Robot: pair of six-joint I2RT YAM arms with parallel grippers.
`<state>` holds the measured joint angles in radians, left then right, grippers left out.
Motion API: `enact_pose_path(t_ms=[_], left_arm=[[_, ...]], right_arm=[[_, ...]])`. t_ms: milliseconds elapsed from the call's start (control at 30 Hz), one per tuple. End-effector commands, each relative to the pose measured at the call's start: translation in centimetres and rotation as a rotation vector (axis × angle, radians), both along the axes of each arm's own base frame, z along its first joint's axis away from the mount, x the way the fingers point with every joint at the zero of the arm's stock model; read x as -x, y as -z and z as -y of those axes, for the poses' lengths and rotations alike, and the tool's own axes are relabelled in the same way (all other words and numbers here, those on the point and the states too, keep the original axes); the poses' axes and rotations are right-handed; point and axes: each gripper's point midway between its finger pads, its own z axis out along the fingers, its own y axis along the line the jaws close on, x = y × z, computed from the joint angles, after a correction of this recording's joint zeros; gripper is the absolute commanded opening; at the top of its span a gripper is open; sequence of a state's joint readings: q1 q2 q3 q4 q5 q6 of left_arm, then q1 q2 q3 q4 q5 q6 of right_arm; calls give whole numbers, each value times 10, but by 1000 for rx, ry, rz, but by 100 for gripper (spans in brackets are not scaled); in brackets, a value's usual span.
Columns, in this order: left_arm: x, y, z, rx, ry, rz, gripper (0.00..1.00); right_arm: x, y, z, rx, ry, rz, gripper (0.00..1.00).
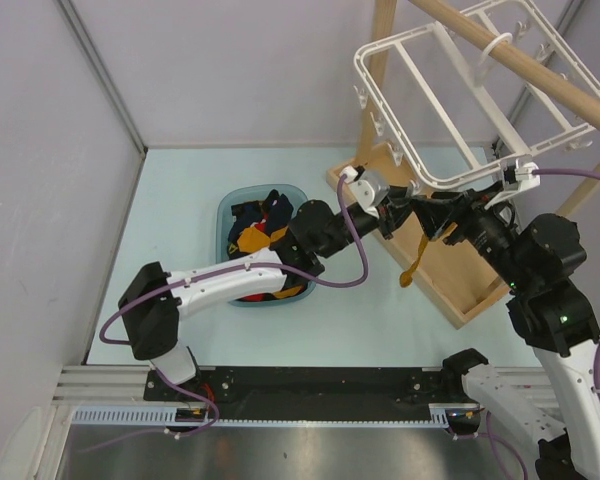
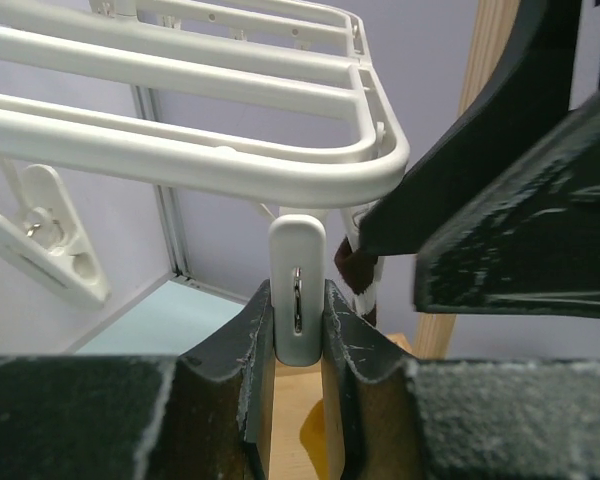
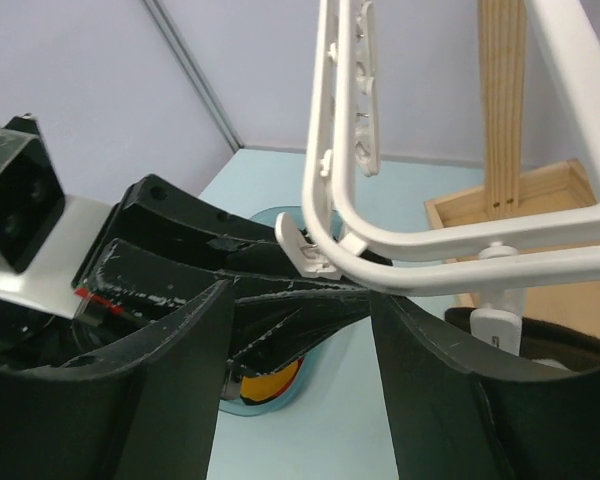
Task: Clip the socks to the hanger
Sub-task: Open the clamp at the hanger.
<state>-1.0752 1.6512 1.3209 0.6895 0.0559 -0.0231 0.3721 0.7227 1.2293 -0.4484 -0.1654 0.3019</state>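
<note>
**Inspector:** What is recorded nearest the arm bases?

**Recorder:** A blue basin point(image 1: 222, 235) is noted on the table point(image 1: 170, 190). It is filled with mixed socks point(image 1: 260, 235) in navy, red and mustard, and the left arm is stretched across it.

**Inspector:** And the left gripper point(image 2: 298, 345)?

**Recorder:** It is found clamped on a white clip point(image 2: 298, 255). The clip is pinched between the fingers just under the corner rail of the hanger point(image 2: 180, 155).

**Inspector:** The right gripper point(image 3: 302, 300)?

**Recorder:** It is placed tip to tip with the left one, beside that clip. Its fingers are seen apart in the wrist view; whether anything is gripped cannot be told.

**Inspector:** Where is the sock located?

**Recorder:** A mustard sock point(image 1: 417, 258) is seen dangling below the two grippers, clear of the table. Its dark cuff point(image 2: 352, 268), striped white, is noted just beside the pinched clip.

**Inspector:** Beyond that?

**Recorder:** The hanger is hung, tilted, on the round rod point(image 1: 550, 72) of a wooden rack point(image 1: 460, 290).
</note>
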Motion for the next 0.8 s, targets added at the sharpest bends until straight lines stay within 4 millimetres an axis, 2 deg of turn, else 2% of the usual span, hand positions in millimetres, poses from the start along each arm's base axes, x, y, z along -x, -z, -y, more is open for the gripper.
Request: enact_pose_path(t_ms=[0,767], left_arm=[[19,-24,-3,24,32,40,7],[28,-9,21,-128,-20,132,7]], right_arm=[[-9,-21,5,-78,52,22,61],[-24,-35,6,-132,94,52,60]])
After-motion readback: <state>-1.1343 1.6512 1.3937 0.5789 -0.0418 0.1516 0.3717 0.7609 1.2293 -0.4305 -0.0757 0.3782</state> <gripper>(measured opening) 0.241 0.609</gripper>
